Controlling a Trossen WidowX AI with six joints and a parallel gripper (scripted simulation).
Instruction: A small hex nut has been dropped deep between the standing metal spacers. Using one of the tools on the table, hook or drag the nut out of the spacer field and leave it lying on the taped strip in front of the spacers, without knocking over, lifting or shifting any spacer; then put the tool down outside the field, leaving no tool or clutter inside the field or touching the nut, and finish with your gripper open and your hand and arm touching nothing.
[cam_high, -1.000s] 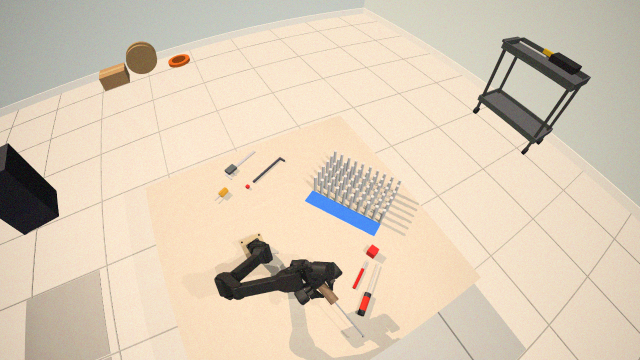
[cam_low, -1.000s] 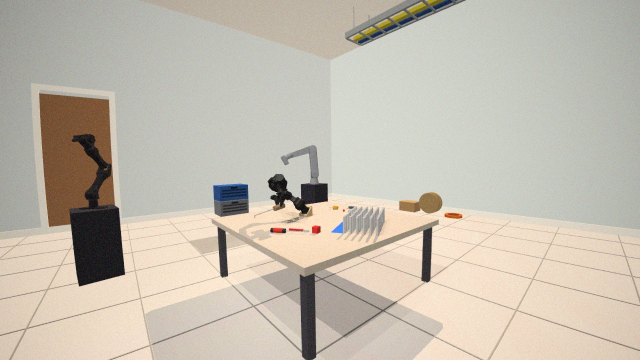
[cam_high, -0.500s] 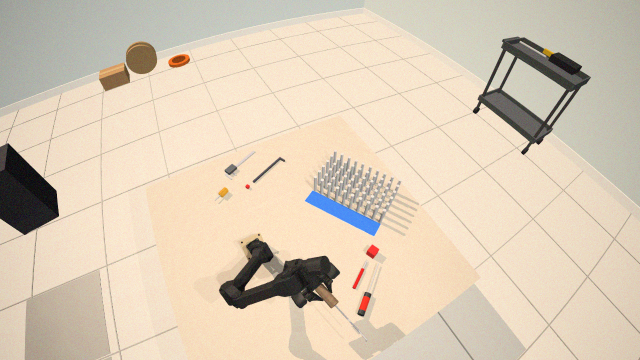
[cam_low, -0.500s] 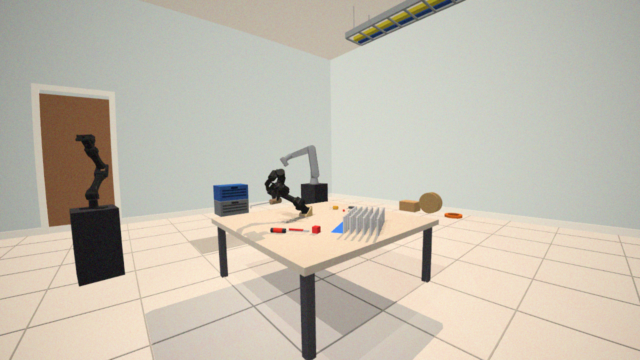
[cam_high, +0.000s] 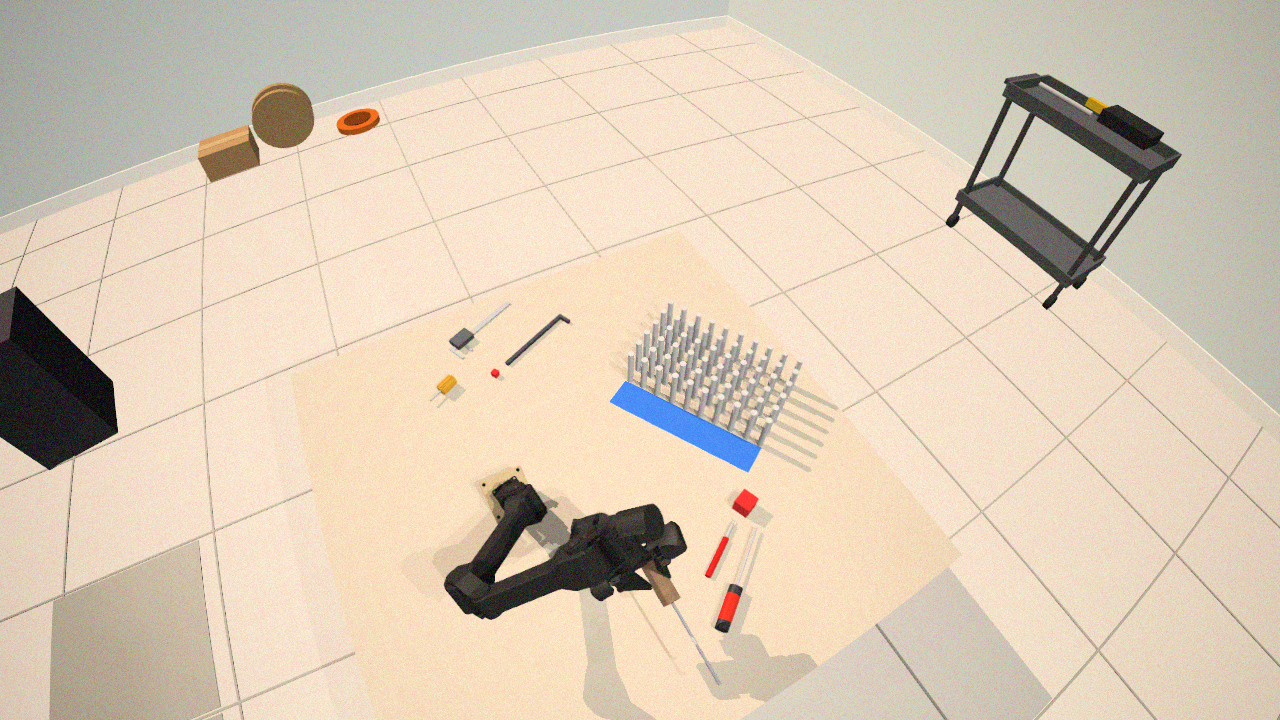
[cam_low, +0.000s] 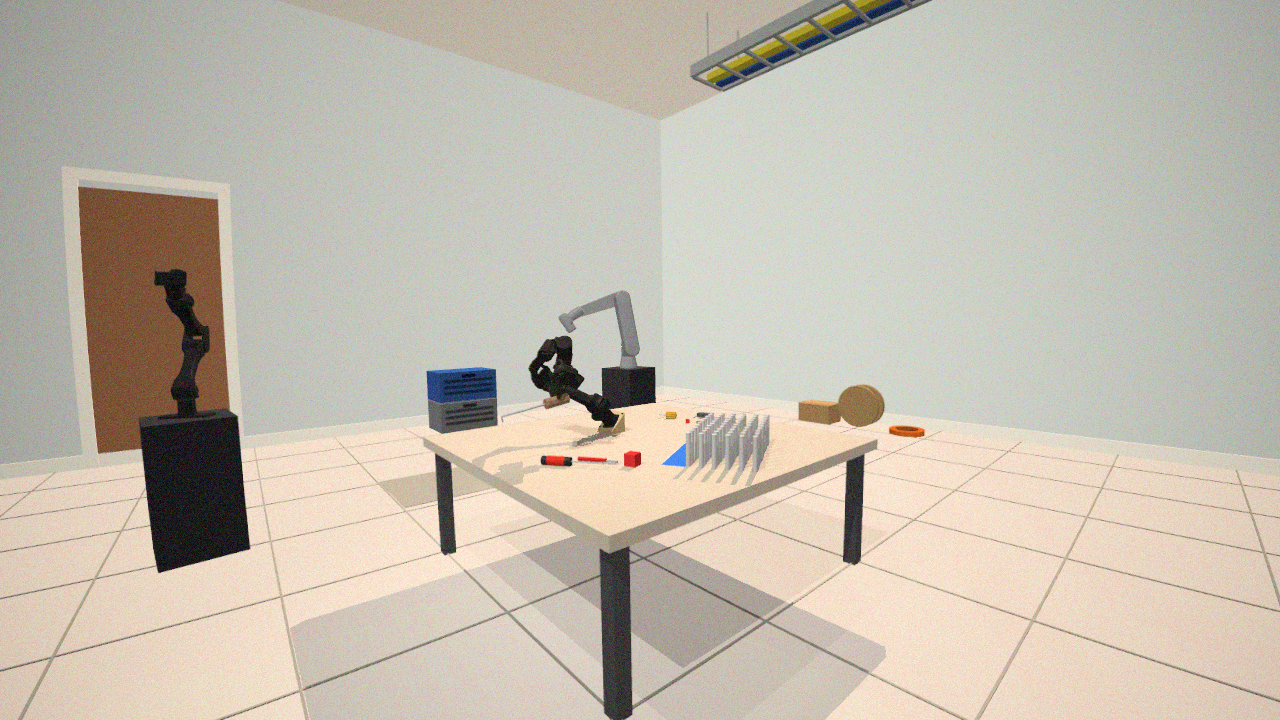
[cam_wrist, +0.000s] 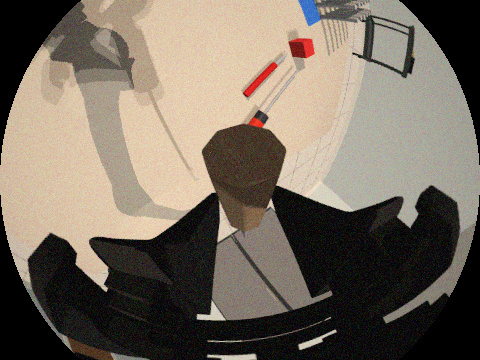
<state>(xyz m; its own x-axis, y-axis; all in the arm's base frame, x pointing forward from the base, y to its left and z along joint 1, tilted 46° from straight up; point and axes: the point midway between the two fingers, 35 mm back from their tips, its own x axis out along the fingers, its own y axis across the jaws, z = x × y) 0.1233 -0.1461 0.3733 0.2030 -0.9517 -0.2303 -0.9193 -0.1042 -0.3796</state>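
My gripper (cam_high: 651, 574) (cam_low: 558, 397) (cam_wrist: 244, 195) is shut on the brown handle (cam_high: 664, 588) (cam_low: 552, 402) (cam_wrist: 244, 155) of a tool with a long thin metal shaft (cam_high: 695, 642) (cam_low: 523, 412). The tool is held above the table, its shaft pointing away from the spacers; its tip is too small to read. The grey metal spacers (cam_high: 630, 368) (cam_low: 689, 447) stand upright in rows. The blue taped strip (cam_high: 684, 425) (cam_low: 675, 457) (cam_wrist: 309, 12) lies in front of them, with nothing visible on it. The hex nut cannot be made out in any view.
A red cube (cam_high: 744, 503) (cam_low: 631, 459) (cam_wrist: 302, 48), a slim red tool (cam_high: 716, 557) (cam_wrist: 260, 80) and a red-and-black screwdriver (cam_high: 728, 608) (cam_low: 555, 461) lie between the held tool and the strip. A black bent rod (cam_high: 534, 339), a grey-handled tool (cam_high: 461, 338), a yellow-handled tool (cam_high: 446, 385) and a red ball (cam_high: 494, 373) lie farther back.
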